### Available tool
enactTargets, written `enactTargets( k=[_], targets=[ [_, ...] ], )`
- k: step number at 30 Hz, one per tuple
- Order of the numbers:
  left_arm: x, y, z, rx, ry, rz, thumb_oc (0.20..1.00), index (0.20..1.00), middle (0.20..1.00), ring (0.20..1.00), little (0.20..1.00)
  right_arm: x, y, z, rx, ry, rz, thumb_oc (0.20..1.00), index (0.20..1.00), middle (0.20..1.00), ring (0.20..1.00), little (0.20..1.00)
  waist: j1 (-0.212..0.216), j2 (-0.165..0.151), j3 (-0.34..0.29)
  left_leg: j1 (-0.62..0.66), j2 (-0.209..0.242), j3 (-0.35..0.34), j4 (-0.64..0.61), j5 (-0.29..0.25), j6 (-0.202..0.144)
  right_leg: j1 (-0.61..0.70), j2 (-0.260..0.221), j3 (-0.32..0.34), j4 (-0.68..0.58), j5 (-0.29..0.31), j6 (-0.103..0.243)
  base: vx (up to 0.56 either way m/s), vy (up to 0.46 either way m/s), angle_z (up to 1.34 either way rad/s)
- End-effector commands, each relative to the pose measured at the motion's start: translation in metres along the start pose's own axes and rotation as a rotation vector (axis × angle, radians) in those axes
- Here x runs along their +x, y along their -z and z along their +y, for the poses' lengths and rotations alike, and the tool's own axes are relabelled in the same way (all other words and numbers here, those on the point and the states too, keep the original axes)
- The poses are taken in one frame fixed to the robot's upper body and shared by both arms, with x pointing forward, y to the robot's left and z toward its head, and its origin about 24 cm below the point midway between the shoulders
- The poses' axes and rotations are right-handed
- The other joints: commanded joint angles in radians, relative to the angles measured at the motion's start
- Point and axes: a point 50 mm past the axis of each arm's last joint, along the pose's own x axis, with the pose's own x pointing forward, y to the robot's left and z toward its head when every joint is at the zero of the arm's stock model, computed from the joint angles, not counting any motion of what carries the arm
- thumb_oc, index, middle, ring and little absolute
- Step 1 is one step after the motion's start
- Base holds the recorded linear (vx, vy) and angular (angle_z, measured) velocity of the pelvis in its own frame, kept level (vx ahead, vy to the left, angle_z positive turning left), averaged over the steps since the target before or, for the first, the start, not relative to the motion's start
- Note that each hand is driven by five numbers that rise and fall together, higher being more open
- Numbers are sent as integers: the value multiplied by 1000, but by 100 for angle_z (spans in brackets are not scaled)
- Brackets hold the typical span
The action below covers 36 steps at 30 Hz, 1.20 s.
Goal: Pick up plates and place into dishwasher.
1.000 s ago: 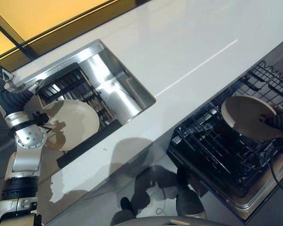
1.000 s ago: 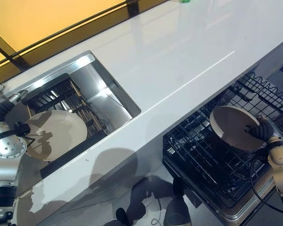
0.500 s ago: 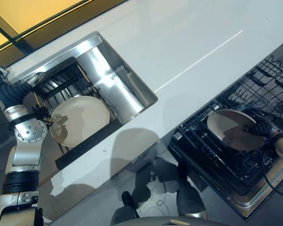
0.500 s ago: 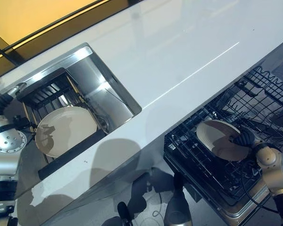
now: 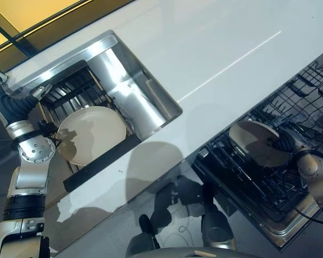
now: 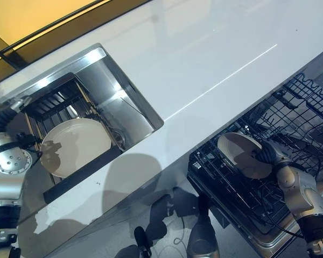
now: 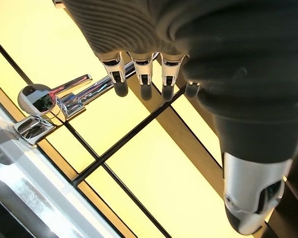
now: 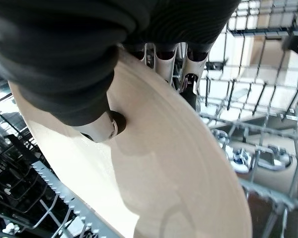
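Note:
A cream plate [image 5: 254, 144] is tilted low in the black wire dishwasher rack [image 5: 242, 188], among its tines. My right hand [image 5: 284, 142] is shut on the plate's far rim. In the right wrist view the thumb [image 8: 100, 126] presses the plate's face [image 8: 164, 173], and the fingers [image 8: 168, 59] curl behind its edge. A second cream plate [image 5: 91, 134] leans in the black dish rack [image 5: 70, 97] inside the steel sink [image 5: 140, 105]. My left hand [image 7: 142, 74] hangs open near the chrome faucet [image 7: 49, 99], holding nothing.
A white countertop [image 5: 220, 54] runs between the sink and the open dishwasher. The rack's upright tines [image 8: 268, 124] crowd around the held plate. The dishwasher door's steel edge [image 5: 290, 236] lies below the rack. A yellow panel with dark frames [image 5: 37, 16] stands behind the sink.
My right hand has brought the plate down from above the rack and leftward, low among the tines. The view has shifted slightly. The left arm and the sink plate have stayed put.

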Motion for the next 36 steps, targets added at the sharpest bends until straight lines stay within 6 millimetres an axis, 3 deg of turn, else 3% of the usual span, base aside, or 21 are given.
enactTargets(
  k=[1, 9, 10, 11, 12, 30, 32, 36],
  targets=[
    [26, -23, 4, 6, -35, -119, 1000, 1000, 1000, 1000, 1000, -2, -12, 49, -119, -126, -27, 200, 200, 200, 200, 200, 4, -31, -49, -134, 4, -36, -6, 99, 20, 44, -73, 29, 54, -138, 71, 9, -27, 7],
    [33, -28, 3, 7, -27, -128, 1000, 1000, 1000, 1000, 1000, -6, -16, 67, -122, -204, -48, 200, 200, 200, 200, 200, 6, -34, -56, -127, 9, -38, -7, 96, 18, 59, -73, 22, 47, -138, 76, -1, -10, 1],
    [33, -28, 3, 7, -23, -129, 1000, 1000, 1000, 1000, 1000, -7, -15, 69, -114, -214, -44, 316, 316, 316, 316, 316, 7, -35, -57, -125, 10, -38, -7, 96, 18, 61, -73, 19, 46, -138, 77, 6, -35, 2],
    [33, -28, 3, 8, -21, -129, 1000, 1000, 1000, 1000, 1000, -8, -15, 71, -107, -217, -40, 724, 724, 724, 724, 724, 8, -37, -58, -124, 10, -39, -7, 95, 17, 64, -73, 19, 45, -138, 77, 5, -31, 3],
    [33, -28, 2, 9, -18, -130, 1000, 1000, 1000, 1000, 1000, -8, -14, 71, -104, -215, -38, 1000, 1000, 1000, 1000, 1000, 8, -37, -59, -124, 11, -40, -7, 95, 17, 65, -73, 18, 44, -138, 78, 3, -29, 4],
    [27, -21, 4, 32, 16, -113, 1000, 1000, 1000, 1000, 1000, -18, -7, 85, -16, -196, 22, 1000, 1000, 1000, 1000, 1000, 9, -53, -79, -90, 20, -37, -7, 87, 16, 110, -73, 6, 24, -132, 84, 17, -9, 4],
    [25, -19, 4, 37, 19, -108, 1000, 1000, 1000, 1000, 1000, -18, -6, 80, 29, -127, 36, 1000, 1000, 1000, 1000, 1000, 8, -56, -83, -83, 20, -36, -7, 86, 16, 118, -72, 3, 21, -130, 84, 51, -18, 2],
    [14, -9, 9, 53, 19, -97, 1000, 1000, 1000, 1000, 1000, -17, 0, 48, 97, 88, 84, 1000, 1000, 1000, 1000, 1000, 5, -62, -92, -65, 24, -33, -7, 81, 16, 131, -65, 2, 20, -128, 86, 47, -27, 0]
  ],
)
